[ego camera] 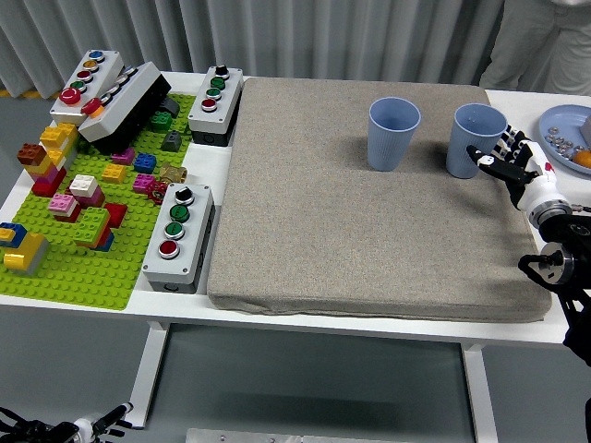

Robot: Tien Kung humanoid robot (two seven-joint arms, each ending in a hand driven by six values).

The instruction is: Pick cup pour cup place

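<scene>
Two light blue cups stand upright on the grey mat (369,231): the left cup (393,134) near the mat's far middle, the right cup (475,140) near its far right corner. My right hand (506,162) reaches in from the right edge, its fingers spread and relaxed just beside the right cup's lower right side, not wrapped around it. I cannot tell whether the fingertips touch the cup. My left hand (55,428) hangs below the table at the bottom left corner, fingers spread, holding nothing.
A green baseplate (74,268) with several coloured bricks and several grey button boxes (179,231) fill the table's left side. A blue plate (568,134) with small items and an orange piece sits at the far right. A person's legs (545,46) stand at the top right.
</scene>
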